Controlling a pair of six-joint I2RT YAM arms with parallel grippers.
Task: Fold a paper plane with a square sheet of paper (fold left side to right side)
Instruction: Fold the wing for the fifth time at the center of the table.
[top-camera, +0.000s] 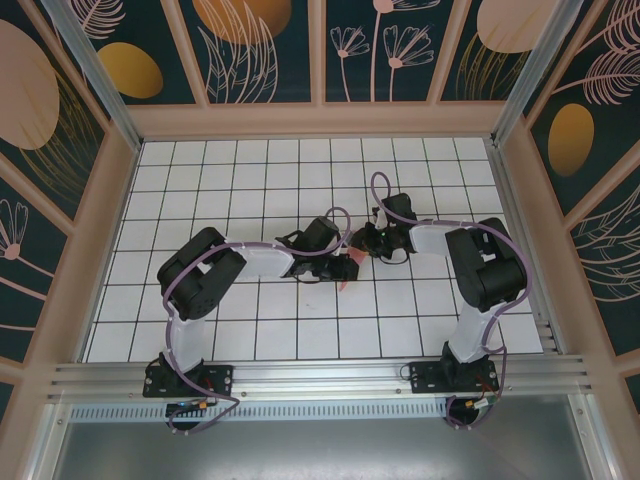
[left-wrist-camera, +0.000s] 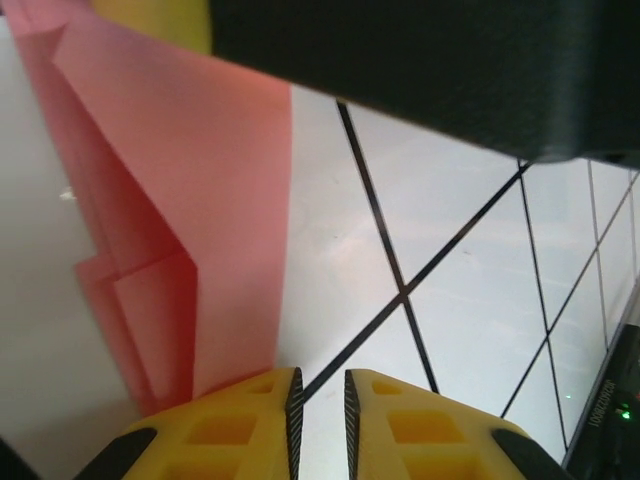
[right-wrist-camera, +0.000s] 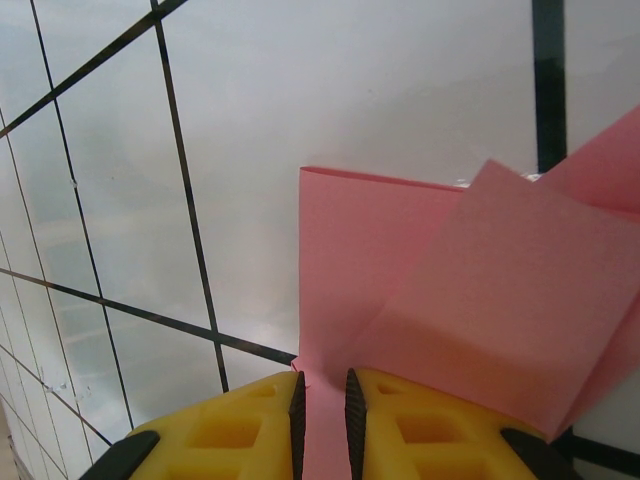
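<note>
The pink sheet of paper (left-wrist-camera: 200, 180) lies creased and partly folded on the white grid table; from above a pink patch shows between the grippers and a small tip (top-camera: 344, 283) below them. In the middle of the table my left gripper (top-camera: 345, 262) and right gripper (top-camera: 362, 243) meet tip to tip. The left gripper (left-wrist-camera: 320, 375) has its jaws a narrow gap apart, with bare table in the gap and the paper's edge under its left finger (left-wrist-camera: 250, 410). The right gripper (right-wrist-camera: 323, 378) is also narrowly parted over the paper (right-wrist-camera: 450, 290), where a raised flap overlaps a flat layer. Pink fills that gap.
The right arm's black body (left-wrist-camera: 420, 70) and a yellow finger (left-wrist-camera: 150, 20) hang close above the paper in the left wrist view. Wooden walls (top-camera: 320, 120) frame the table. Black grid lines (right-wrist-camera: 190, 230) cross the white tiles around the paper.
</note>
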